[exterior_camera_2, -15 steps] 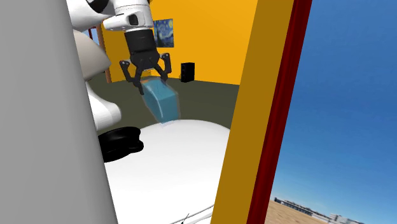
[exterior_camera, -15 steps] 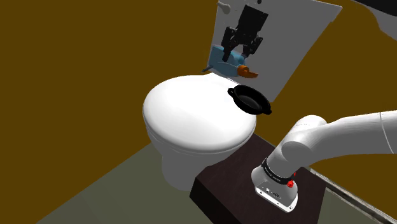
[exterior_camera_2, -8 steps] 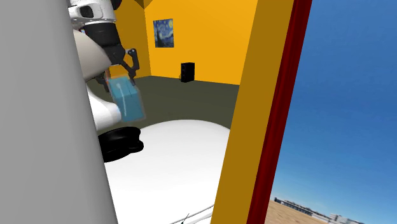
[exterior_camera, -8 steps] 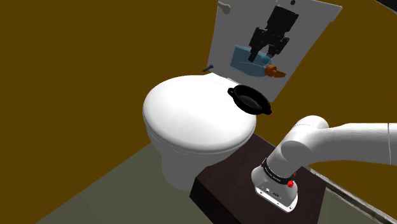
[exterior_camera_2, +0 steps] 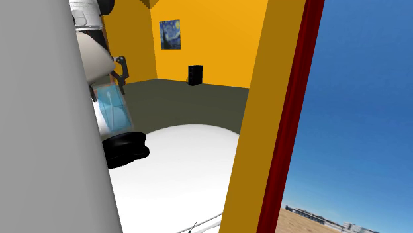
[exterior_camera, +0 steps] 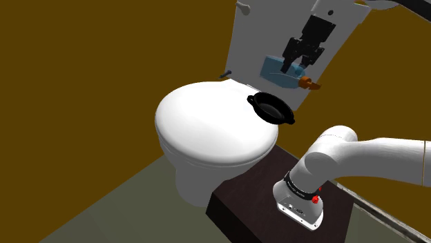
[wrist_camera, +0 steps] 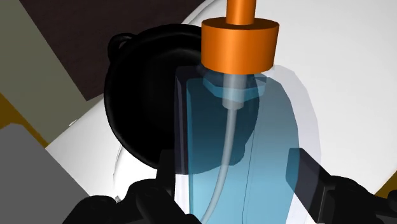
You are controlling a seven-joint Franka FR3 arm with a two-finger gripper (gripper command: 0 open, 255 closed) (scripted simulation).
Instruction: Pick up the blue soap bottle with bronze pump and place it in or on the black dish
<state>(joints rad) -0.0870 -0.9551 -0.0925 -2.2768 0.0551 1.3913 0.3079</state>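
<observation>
Over the last second the jaws have swung toward the shoulder view's right, carrying the blue soap bottle (exterior_camera: 278, 69) across the front of the pale upright cistern (exterior_camera: 252, 34). The bottle now hangs in the air above the black dish (exterior_camera: 271, 108), clear of it. The jaws are closed on the bottle's body: in the wrist view the black fingers (wrist_camera: 321, 188) press its two sides, and the see-through blue shell shows a pale tube running up to the orange pump (wrist_camera: 240, 41). In the shoulder view the bottle is held tilted, its pump pointing down toward that view's right. In the wrist view the dish lies beyond the bottle, partly covered by it. The dish, round with two small handles, sits on the rear edge of the closed white toilet lid (exterior_camera: 207, 128), on the side nearer the dark stand (exterior_camera: 245, 203). From there the white arm (exterior_camera: 366, 153) reaches up. Grey-green floor (exterior_camera: 117, 214) and brown walls (exterior_camera: 90, 55) surround the toilet. In the second exterior view the bottle shows just beside a grey panel (exterior_camera_2: 40, 132) at that view's left. Farther back are a yellow wall (exterior_camera_2: 212, 40) with a blue painting (exterior_camera_2: 170, 34), a small black box (exterior_camera_2: 194, 75) on the floor, a dark red frame (exterior_camera_2: 291, 119) and blue sky (exterior_camera_2: 364, 99).
</observation>
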